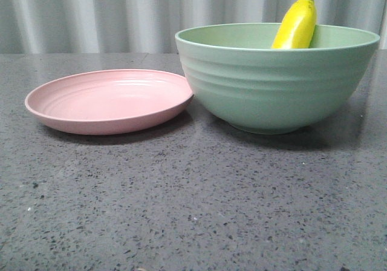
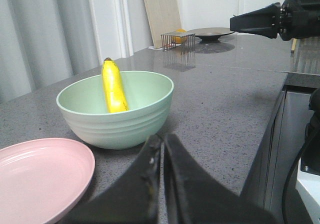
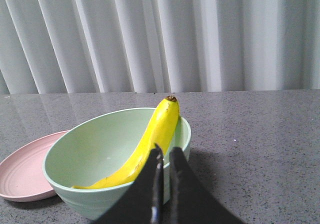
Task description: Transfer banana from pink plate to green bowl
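The banana (image 1: pixel 296 24) leans inside the green bowl (image 1: pixel 275 86), its dark tip sticking up above the far rim. The pink plate (image 1: pixel 109 101) lies empty just left of the bowl, its rim touching or nearly touching the bowl. Neither gripper shows in the front view. In the left wrist view my left gripper (image 2: pixel 162 137) is shut and empty, low over the counter short of the bowl (image 2: pixel 120 119), with the banana (image 2: pixel 114 89) beyond and the plate (image 2: pixel 40 176) at the left. In the right wrist view my right gripper (image 3: pixel 165 149) is shut and empty, near the bowl (image 3: pixel 85 159) and banana (image 3: pixel 152 139).
The dark speckled counter (image 1: pixel 193 198) ends at an edge (image 2: pixel 282 76) in the left wrist view. A wire basket (image 2: pixel 177 39), a dark dish (image 2: pixel 212 33) and a leaning board (image 2: pixel 160 11) stand far off. My right arm (image 2: pixel 280 19) hangs high there. A grey curtain hangs behind.
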Tool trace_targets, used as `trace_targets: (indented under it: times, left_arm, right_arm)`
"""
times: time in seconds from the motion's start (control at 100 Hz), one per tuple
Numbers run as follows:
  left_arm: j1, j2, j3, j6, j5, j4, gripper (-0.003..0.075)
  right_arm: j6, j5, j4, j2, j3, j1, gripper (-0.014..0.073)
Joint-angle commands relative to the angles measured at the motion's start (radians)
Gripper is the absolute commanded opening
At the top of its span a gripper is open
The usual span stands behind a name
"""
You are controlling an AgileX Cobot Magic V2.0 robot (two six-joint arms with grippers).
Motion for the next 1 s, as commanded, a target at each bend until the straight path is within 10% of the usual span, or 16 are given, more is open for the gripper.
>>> trace_targets:
  times: [0.0,0.66,0.99]
  left_arm:
    - [-0.004,0.01,-0.025,-0.012,-0.085,-0.005,-0.002]
    - [-0.002,0.01,0.003,-0.012,-0.109,-0.005,-0.002]
    - [0.251,0.01,0.255,-0.012,-0.678,-0.005,-0.002]
  right_arm:
    - [-0.009,-0.071,-0.009,0.009,-0.025,0.002,-0.0067]
    - [-0.009,-0.071,-0.009,0.009,-0.025,0.002,-0.0067]
    - [-0.009,-0.071,-0.009,0.009,-0.025,0.002,-0.0067]
